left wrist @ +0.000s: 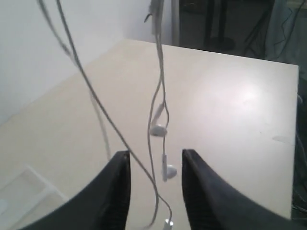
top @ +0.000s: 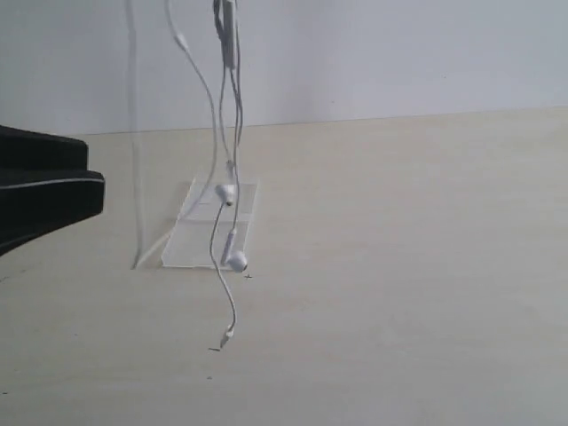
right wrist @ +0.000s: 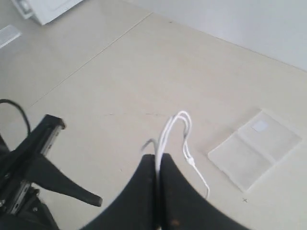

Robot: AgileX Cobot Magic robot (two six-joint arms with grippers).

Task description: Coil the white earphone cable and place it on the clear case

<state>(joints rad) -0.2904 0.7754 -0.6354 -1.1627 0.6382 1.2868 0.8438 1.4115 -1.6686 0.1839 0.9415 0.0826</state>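
The white earphone cable [top: 229, 133] hangs in the air from above the exterior view's top edge. Its two earbuds [top: 227, 194] dangle over the clear case [top: 191, 238], and the plug [top: 226, 337] hovers just above the table. My right gripper [right wrist: 158, 156] is shut on a doubled bight of the cable [right wrist: 176, 120], high above the case [right wrist: 256, 148]. My left gripper [left wrist: 156, 160] is open, well above the table. The cable [left wrist: 160, 103] and one earbud [left wrist: 169, 171] hang past the gap between its fingers, without touching them. The left arm [top: 44, 191] shows black at the exterior view's left edge.
The pale table runs back to a white wall [top: 399, 53]. The left wrist view shows the table's far edge [left wrist: 225, 52] with dark equipment beyond. The right wrist view shows the left gripper [right wrist: 48, 177] below and white objects [right wrist: 45, 9] on the table.
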